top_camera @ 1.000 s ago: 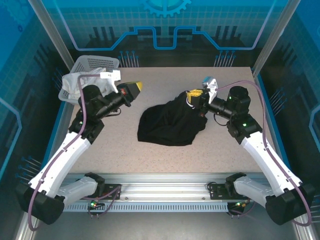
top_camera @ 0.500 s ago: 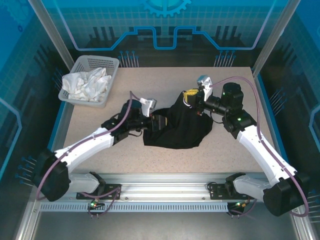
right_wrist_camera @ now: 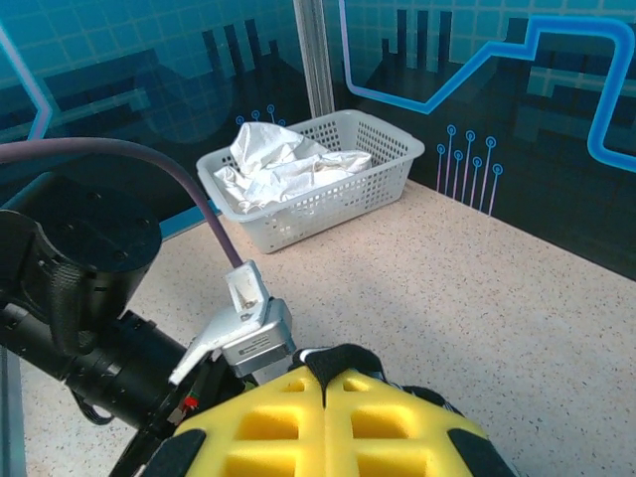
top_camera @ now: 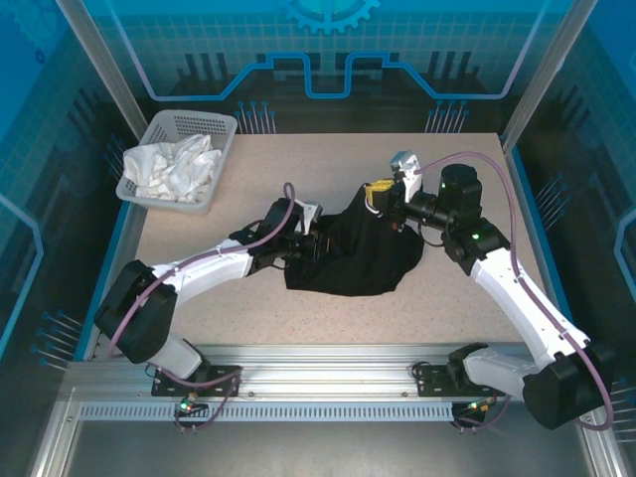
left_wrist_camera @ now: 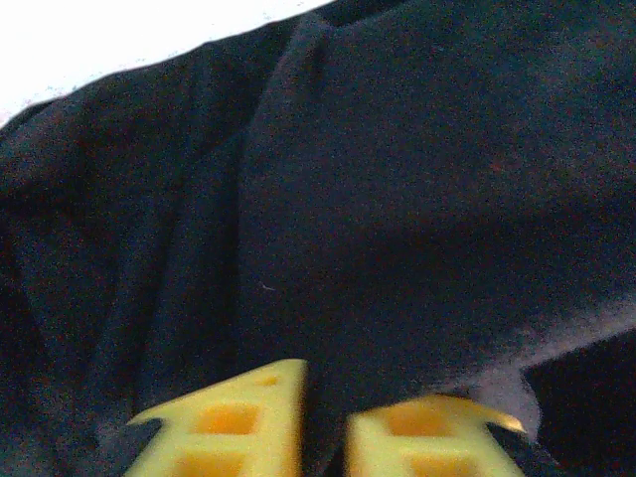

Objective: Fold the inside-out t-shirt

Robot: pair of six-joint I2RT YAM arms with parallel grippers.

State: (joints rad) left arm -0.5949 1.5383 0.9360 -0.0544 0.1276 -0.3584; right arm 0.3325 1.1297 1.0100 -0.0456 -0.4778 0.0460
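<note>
Left gripper [top_camera: 314,243] is closing on the left edge of the black t-shirt [top_camera: 363,256]. Right gripper [top_camera: 383,196] is clamping shut on its far edge.

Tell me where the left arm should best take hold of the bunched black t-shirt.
Probably its left edge, coming in low from the left. The t-shirt lies heaped, its far right corner pinched up by the right gripper, so the left edge is the free fold. The left gripper is closing on it there.
</note>
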